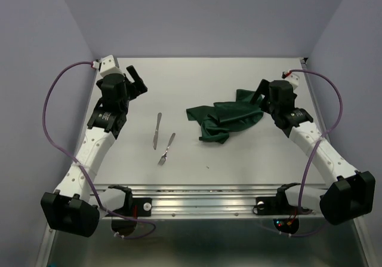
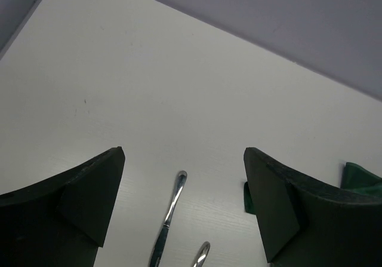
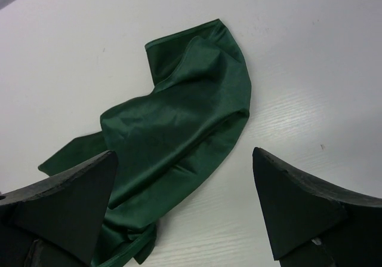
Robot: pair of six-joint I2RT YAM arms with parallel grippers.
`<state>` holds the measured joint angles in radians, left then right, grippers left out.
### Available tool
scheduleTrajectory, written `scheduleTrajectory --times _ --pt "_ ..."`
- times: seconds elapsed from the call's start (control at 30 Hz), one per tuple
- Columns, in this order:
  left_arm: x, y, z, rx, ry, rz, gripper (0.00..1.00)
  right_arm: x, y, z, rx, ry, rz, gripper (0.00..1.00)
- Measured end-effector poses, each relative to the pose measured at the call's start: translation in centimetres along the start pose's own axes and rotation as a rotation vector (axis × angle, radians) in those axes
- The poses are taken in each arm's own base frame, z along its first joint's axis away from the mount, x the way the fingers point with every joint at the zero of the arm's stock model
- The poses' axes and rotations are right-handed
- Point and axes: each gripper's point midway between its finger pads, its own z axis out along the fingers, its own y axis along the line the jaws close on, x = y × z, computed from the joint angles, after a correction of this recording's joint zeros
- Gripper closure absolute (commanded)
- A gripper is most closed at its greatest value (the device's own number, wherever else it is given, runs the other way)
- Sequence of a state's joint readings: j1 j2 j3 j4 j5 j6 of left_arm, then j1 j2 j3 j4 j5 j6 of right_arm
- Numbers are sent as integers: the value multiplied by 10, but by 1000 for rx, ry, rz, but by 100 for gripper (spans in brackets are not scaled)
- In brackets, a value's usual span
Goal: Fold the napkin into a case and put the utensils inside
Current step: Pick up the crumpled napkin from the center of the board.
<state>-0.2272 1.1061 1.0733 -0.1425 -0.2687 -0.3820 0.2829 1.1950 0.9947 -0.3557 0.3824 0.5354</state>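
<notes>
**While both jaws stand released, napkin (image 1: 224, 119) lies crumpled and cutlery lies loose**

Left arm (image 1: 98, 132) runs up the left side of the table (image 1: 209, 76). Left jaws are spread wide, grasping nothing, over bare table to the left of and beyond the cutlery. Left wrist view shows the knife handle low in the gap between the two fingers, with the fork tip just right of it and a green cloth corner at the right edge.

Knife (image 1: 157, 129) lies flat left of centre, running near to far with a slight tilt. Fork (image 1: 166, 149) lies just right of it and closer to the near edge, tines pointing near. The two look apart, not touching.

Napkin sits right of centre as a wrinkled, bunched heap with no case formed. It is apart from the fork, with nothing on it or in it.

Right jaws are spread wide, grasping nothing, at the napkin's right end. Right wrist view shows cloth running between the two fingers. Neither finger touches it. Right arm (image 1: 310, 138) comes in from the near right corner.
</notes>
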Motion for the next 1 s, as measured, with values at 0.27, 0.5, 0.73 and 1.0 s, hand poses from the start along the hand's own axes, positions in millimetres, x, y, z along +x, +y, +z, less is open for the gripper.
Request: scheduleTrajectory --times 0.27,0.5,0.73,1.0 --pt "9 2 5 -18 28 -9 3 1 -4 0 21 0 6 0" --pt "43 -1 22 -4 146 15 5 7 -5 1 19 16 1 0" --pt "119 -49 28 116 351 87 7 25 -4 2 -12 71 -14 0" --pt "219 -93 26 210 601 117 13 41 -8 -1 -27 114 -23 0"
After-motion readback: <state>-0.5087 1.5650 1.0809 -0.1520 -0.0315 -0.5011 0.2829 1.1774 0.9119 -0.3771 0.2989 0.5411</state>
